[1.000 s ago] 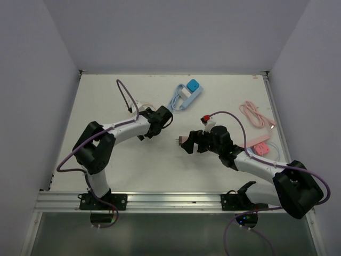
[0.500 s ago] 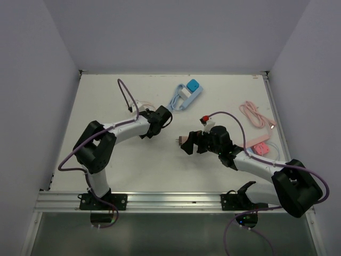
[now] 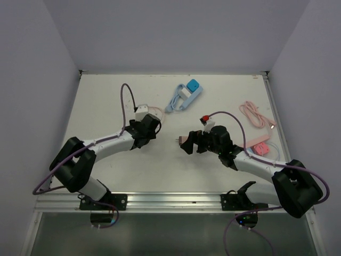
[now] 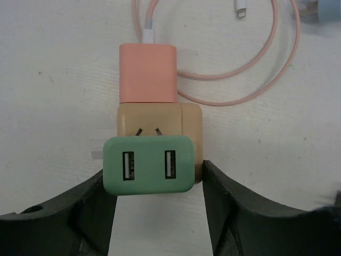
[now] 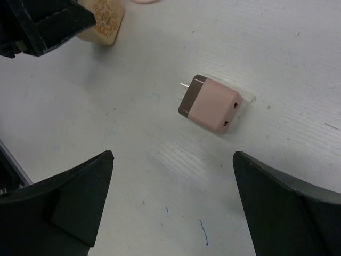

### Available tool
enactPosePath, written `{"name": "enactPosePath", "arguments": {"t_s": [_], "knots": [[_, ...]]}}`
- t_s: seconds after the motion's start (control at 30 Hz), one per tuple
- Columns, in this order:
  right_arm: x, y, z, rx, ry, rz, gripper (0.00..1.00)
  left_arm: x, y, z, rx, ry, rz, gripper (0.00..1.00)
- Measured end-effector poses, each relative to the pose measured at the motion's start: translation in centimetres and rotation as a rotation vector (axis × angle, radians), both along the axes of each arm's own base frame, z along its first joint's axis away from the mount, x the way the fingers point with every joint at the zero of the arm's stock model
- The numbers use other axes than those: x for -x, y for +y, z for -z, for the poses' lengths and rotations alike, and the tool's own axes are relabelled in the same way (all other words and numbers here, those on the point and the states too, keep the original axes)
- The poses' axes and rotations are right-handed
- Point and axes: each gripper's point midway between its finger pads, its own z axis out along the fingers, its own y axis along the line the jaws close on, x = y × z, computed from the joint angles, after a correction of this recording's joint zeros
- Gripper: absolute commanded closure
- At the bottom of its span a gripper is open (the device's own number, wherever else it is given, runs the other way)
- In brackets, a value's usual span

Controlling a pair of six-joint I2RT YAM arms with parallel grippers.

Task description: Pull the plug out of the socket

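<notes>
A beige socket cube [image 4: 189, 125] carries a green two-port USB plug [image 4: 150, 164] on its top face and a pink charger [image 4: 147, 72] on its far side. My left gripper [image 4: 154, 170] is shut on the cube, with one finger touching each side. In the top view the left gripper [image 3: 153, 121] hides the cube. The cube [image 5: 106, 24] also shows beside a black finger in the right wrist view. A pink-brown plug [image 5: 210, 104] lies loose on the table [image 3: 106, 96], prongs bare. My right gripper [image 5: 173, 154] is open and empty just short of it [image 3: 184, 140].
A blue power strip with a white plug and blue cable [image 3: 186, 92] lies at the back middle. A coiled pink cable [image 3: 256, 114] and a flat pink socket [image 3: 260, 145] lie at the right. The pink charger's cable [image 4: 266, 69] loops beyond the cube.
My left arm has drawn back down and to the left, its elbow swinging out. The right arm and the loose pink-brown plug have not moved.
</notes>
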Motion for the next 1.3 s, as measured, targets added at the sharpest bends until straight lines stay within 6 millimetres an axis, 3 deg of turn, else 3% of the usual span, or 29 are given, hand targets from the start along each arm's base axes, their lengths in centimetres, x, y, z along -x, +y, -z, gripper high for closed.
{"name": "enactPosePath", "arguments": {"t_s": [0.23,0.4,0.47,0.53,0.67,1.0,1.3], "knots": [[0.1,0.2,-0.3,-0.016,0.006,-0.002,0.02,2.6,-1.9,0.3,0.058,0.014,0.301,0.57],[0.2,0.4,-1.4,-0.062,0.007,0.011,0.02,4.2,-3.4,0.5,0.090,0.011,0.449,0.45],[0.1,0.5,-1.7,-0.079,0.012,0.020,0.02,4.5,-3.8,0.5,0.101,0.002,0.484,0.36],[0.1,0.7,-1.9,-0.097,0.024,0.030,0.02,4.7,-4.0,0.6,0.107,-0.003,0.505,0.26],[-0.1,1.1,-2.3,-0.140,0.040,0.045,0.02,4.8,-4.1,0.4,0.110,-0.023,0.528,0.17],[-0.3,1.6,-1.6,-0.172,0.090,0.068,0.02,4.0,-4.8,-0.5,0.117,-0.081,0.534,0.20],[-0.5,1.8,-1.2,-0.185,0.106,0.077,0.02,4.2,-4.7,0.5,0.071,-0.067,0.502,0.21]]}}
